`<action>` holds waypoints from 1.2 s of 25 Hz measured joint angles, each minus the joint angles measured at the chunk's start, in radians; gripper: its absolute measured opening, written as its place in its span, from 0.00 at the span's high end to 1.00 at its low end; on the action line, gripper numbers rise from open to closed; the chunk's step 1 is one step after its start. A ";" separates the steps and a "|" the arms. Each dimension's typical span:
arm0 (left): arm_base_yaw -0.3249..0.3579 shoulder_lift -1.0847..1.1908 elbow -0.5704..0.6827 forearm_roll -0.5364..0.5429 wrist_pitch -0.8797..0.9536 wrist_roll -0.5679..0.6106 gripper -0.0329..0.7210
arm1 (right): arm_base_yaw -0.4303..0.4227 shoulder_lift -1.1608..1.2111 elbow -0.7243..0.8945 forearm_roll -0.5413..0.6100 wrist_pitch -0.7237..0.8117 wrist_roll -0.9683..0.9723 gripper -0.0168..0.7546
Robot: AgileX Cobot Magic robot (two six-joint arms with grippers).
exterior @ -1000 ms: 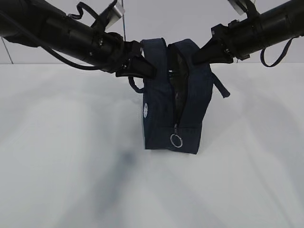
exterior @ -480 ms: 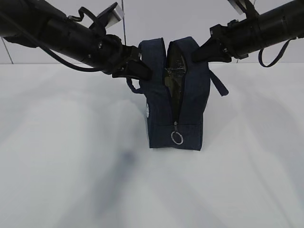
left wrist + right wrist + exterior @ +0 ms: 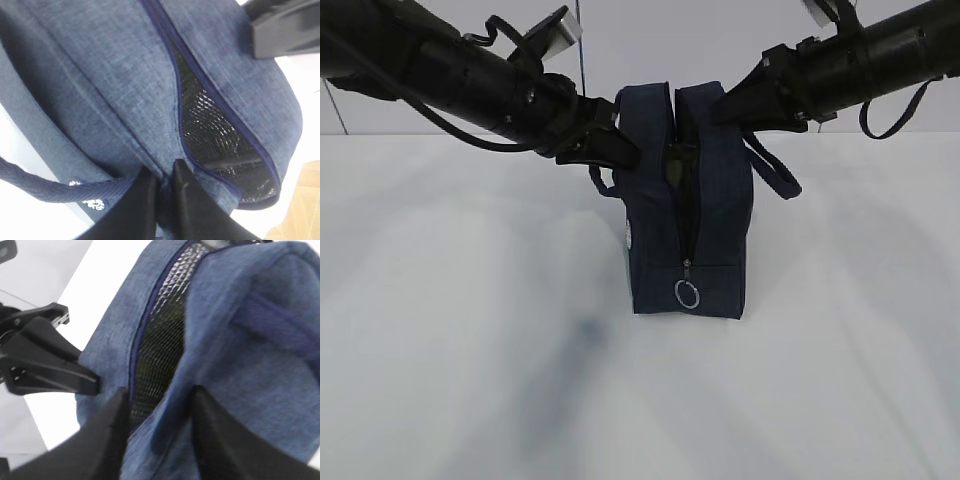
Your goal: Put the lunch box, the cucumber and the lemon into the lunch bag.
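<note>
White surface (image 3: 470, 380) and a pale wall frame the lunch bag (image 3: 715, 210), which stands upright in the middle, and its mouth has narrowed to a slim slit because the right gripper (image 3: 157, 427) has just parted its jaws and let the right wall go, while the left gripper (image 3: 162, 200) stays pinched on the left rim. Lunch box, cucumber and lemon are nowhere on the bare surface, presumably inside, though only a dark shape shows through the gap, so zipping looks next; the ring pull (image 3: 687, 294) hangs low on the front with a loose handle (image 3: 775, 175) beside the right arm

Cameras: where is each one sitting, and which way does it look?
Exterior: faces the table, looking slightly down at the lunch bag; both arms show.
Left wrist: on the left arm, looking along the left end effector pinching bag fabric.
Right wrist: on the right arm; right end effector open around the bag edge.
Both wrist views share the bag's opening.
</note>
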 joint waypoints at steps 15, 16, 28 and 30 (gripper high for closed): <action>0.000 0.000 0.000 0.001 0.000 0.001 0.93 | 0.000 -0.045 -0.244 -0.318 0.157 0.191 0.47; 0.000 0.000 0.000 0.001 0.000 0.001 0.93 | 0.000 -0.060 -0.251 -0.344 0.159 0.202 0.47; 0.000 0.000 0.000 0.001 0.000 0.001 0.93 | 0.000 -0.230 -0.222 -0.715 0.177 0.405 0.47; 0.000 0.000 0.000 0.001 -0.001 0.001 0.93 | 0.000 -0.280 -0.181 -0.718 0.179 0.406 0.47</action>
